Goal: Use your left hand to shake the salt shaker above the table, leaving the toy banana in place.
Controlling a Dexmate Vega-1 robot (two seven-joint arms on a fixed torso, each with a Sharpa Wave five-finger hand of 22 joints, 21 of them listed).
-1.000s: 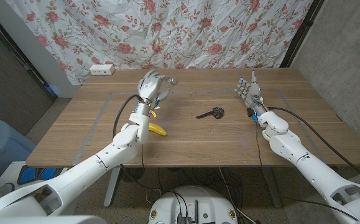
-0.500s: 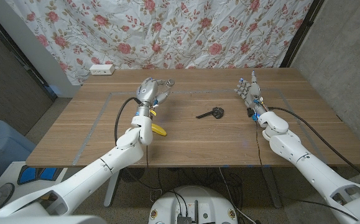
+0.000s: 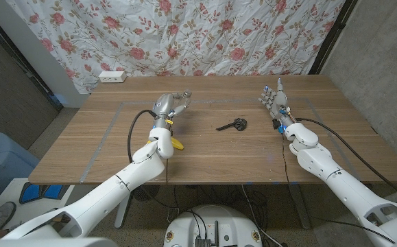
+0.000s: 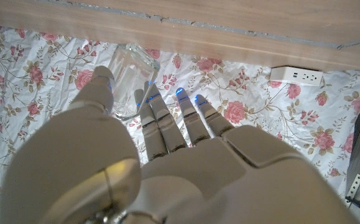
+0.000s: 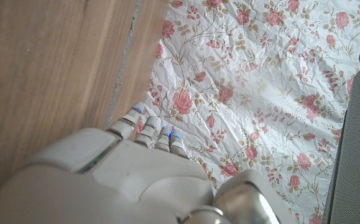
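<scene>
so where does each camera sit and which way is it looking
Head view: on the robot's head, looking down over the table; both arms show, the left hand gripping the shaker, the right hand by the far edge.
Left wrist view: on the left wrist, looking along the left hand's palm side at the shaker and the curtain.
Right wrist view: on the right wrist, over the right hand towards table and curtain.
Head and left wrist views share the shaker.

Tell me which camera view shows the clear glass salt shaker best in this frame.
The left wrist view: the clear glass salt shaker appears large, gripped between the left hand's thumb and fingers. In the head view it is just a small glint at that hand's fingertips. The right wrist view looks at wooden table and floral curtain.
</scene>
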